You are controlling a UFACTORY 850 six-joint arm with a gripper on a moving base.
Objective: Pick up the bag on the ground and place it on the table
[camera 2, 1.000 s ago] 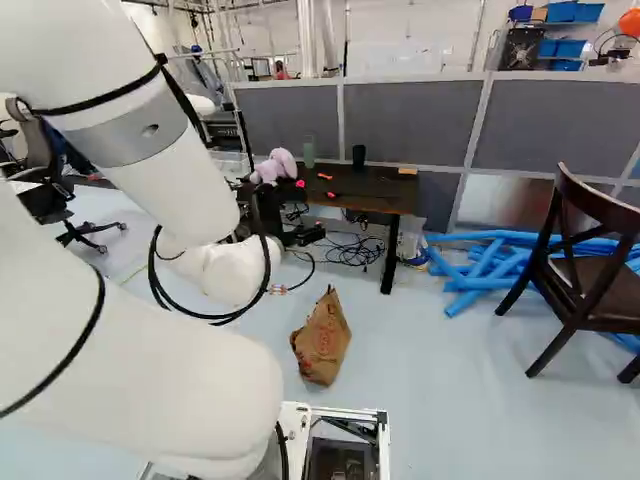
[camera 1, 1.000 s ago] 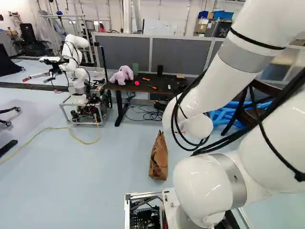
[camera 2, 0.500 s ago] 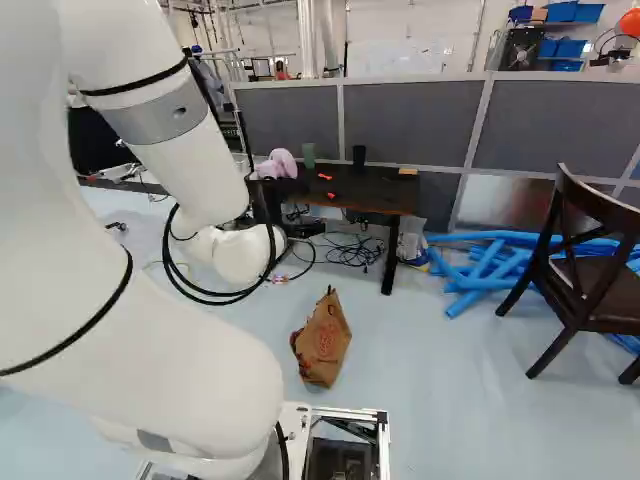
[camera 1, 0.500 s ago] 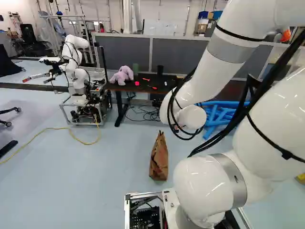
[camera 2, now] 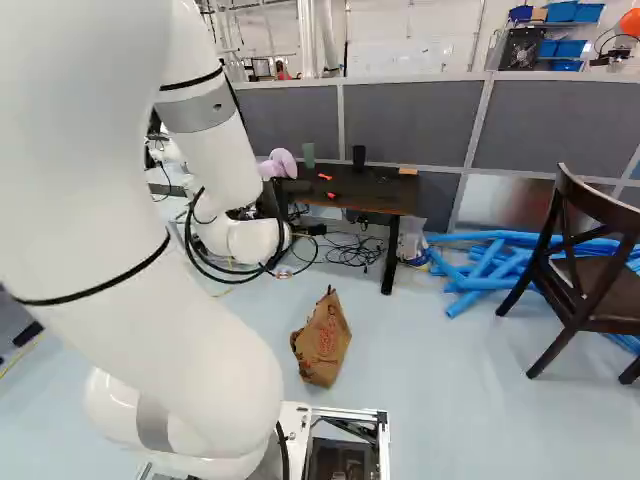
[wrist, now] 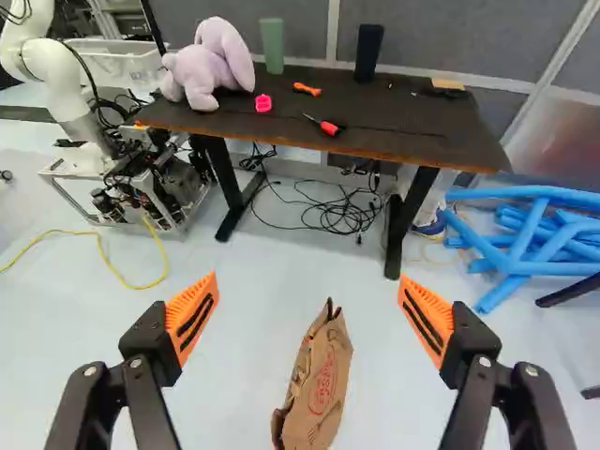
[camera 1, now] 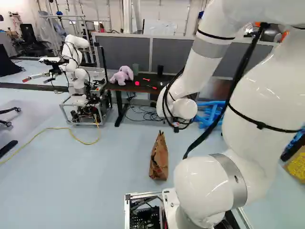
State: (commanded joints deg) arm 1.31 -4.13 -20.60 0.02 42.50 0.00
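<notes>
Brown paper forms the bag [camera 1: 158, 160], which stands on the floor [camera 1: 95, 181] between the base and the table [wrist: 394, 117]. Compared with the earlier frames, its position is unchanged. The base has not moved. The arm [camera 1: 193, 69] has shifted against its lowest joint: in the left base view, the forearm and wrist sit farther left and the forearm is steeper; in the right base view, they sit farther right.

Gripper [wrist: 308, 298] state: wide open, fingers well apart, nothing held. In the wrist view, the bag lies ahead of the gripper, between the lines of its two fingers and touching neither. The finger pads [wrist: 193, 317] are orange, wedge-shaped and slotted.

Bag surface: creased, with sharp folds, red print on one face and a crumpled top narrowing to a peak. Table: dark, flat top with a thin brown edge, on black legs. Items on it: a soft lilac plush toy [wrist: 211, 70], a green block [wrist: 272, 45], a black cylinder [wrist: 368, 54], a pink ring [wrist: 263, 103] and a screwdriver [wrist: 328, 127] with a red handle. Blue tubes [wrist: 525, 267], long and round, lie crossed in a pile on the floor. The chair [camera 2: 600, 290] has a dark, smooth frame with a curved back.
</notes>
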